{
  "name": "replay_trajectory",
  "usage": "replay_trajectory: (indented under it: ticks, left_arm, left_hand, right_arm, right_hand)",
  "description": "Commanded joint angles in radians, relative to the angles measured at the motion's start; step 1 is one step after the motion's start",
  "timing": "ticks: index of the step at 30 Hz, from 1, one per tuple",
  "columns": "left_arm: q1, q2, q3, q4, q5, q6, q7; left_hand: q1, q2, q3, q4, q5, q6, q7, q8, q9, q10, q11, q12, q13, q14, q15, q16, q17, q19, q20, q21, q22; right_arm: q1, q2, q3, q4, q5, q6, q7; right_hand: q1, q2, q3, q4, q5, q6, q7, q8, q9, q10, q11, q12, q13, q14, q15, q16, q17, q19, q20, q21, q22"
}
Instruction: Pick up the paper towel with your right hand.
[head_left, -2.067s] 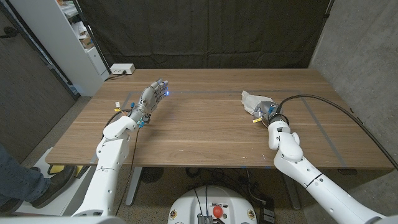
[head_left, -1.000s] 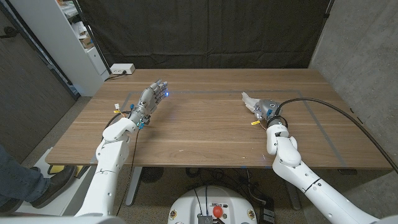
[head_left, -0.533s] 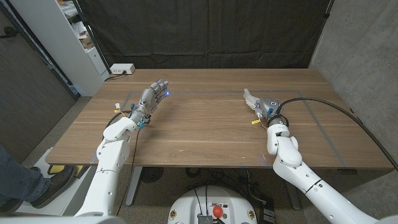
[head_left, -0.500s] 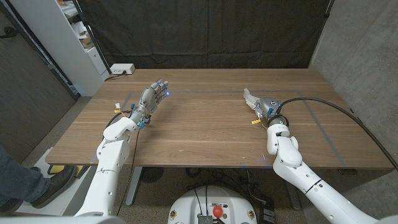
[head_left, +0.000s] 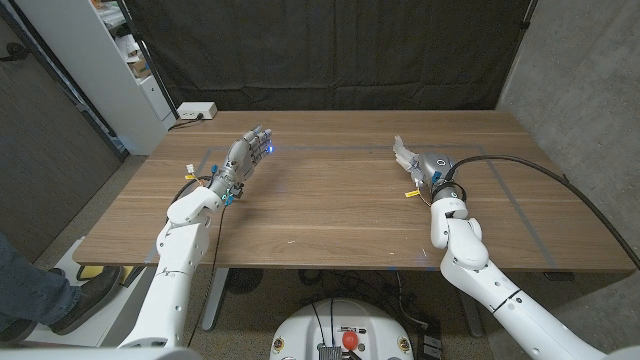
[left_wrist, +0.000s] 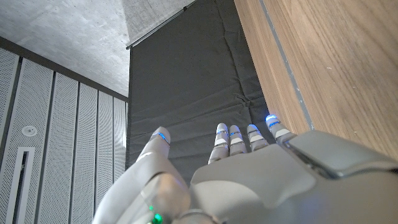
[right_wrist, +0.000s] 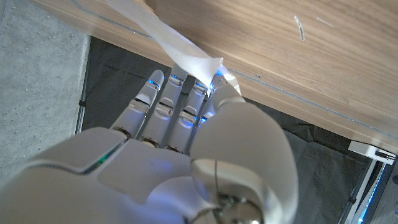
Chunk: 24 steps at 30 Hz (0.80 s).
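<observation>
Head view: right robot hand (head_left: 428, 169) on the right half of the wooden surface (head_left: 320, 210), grasping the paper towel (head_left: 405, 153), which sticks out white from its far side. Right wrist view: the towel (right_wrist: 177, 46) pinched between thumb and fingertips (right_wrist: 186, 93), a strip trailing off toward the surface. Left robot hand (head_left: 243, 158) on the left half, well apart from the towel, fingers extended, released and grasping nothing.
</observation>
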Motion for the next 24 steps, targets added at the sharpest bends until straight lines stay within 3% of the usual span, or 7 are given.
replay_trajectory:
  ticks: [1,24]
  left_arm:
    - [-0.002,0.002,0.001,-0.002,-0.001,0.0,-0.004]
    - [0.011,0.005,-0.008,-0.012,-0.012,-0.006,-0.016]
  left_hand:
    - [0.002,0.011,0.001,-0.007,-0.003,0.008,-0.001,-0.001,0.004,0.0,-0.003,0.002,0.002,0.001,0.001,-0.001,0.006,-0.076,0.005,-0.005,0.001]
    - [0.001,0.014,0.0,-0.01,-0.003,0.009,0.0,-0.001,0.004,0.0,-0.001,0.002,0.002,0.001,0.001,-0.001,0.006,-0.073,0.005,-0.013,0.001]
  right_arm:
    - [-0.014,-0.001,0.011,-0.028,-0.021,0.01,-0.008]
    - [-0.041,0.012,0.026,-0.088,-0.069,0.032,-0.024]
  right_hand:
    - [0.012,0.004,0.0,0.008,-0.002,0.001,-0.003,0.0,0.005,-0.002,0.0,0.005,0.005,0.005,-0.132,-0.003,0.006,-0.002,0.002,-0.003,0.005]
    - [0.004,0.007,-0.009,0.019,-0.008,0.002,-0.003,-0.003,0.007,-0.003,0.002,0.01,0.003,0.009,-0.13,-0.014,0.013,-0.002,0.005,-0.002,0.005]
